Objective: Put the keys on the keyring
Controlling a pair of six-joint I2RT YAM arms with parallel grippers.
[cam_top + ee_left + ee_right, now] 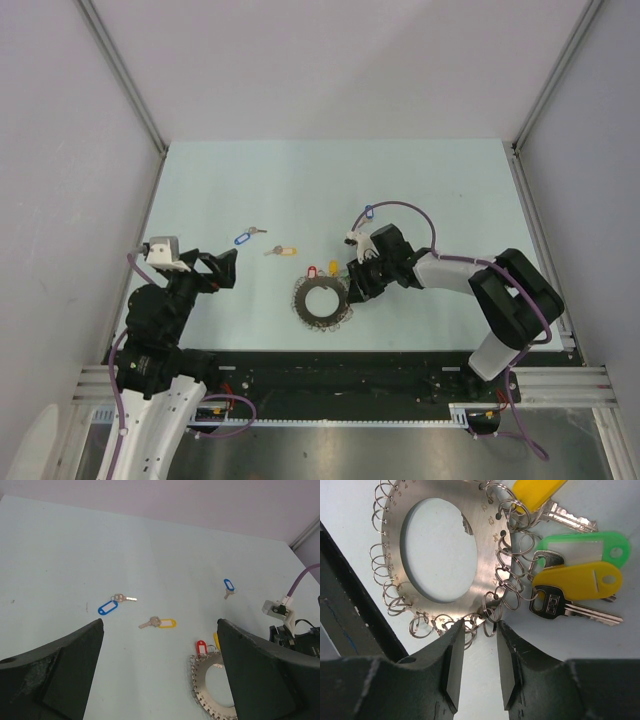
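Observation:
The keyring [322,300] [489,550] is a flat metal disc with an open centre and small split rings round its rim. My right gripper [352,285] [480,630] is at its right edge, jaws a narrow gap apart, rim loops lying between the tips. Yellow-tagged keys [577,577] and a green-tagged key [585,547] hang on loops beside it. A red tag [311,271] sits at the ring's top. Loose keys lie beyond: blue tag [243,237], yellow tag [283,250], another blue tag [367,213]. My left gripper [215,268] [160,630] hovers wide open, left of the ring.
A purple cable [400,205] loops over the right arm, with a white connector [352,238] near the wrist. Grey walls and metal posts [120,70] bound the pale green table [300,180]. A black rail [340,365] runs along the near edge.

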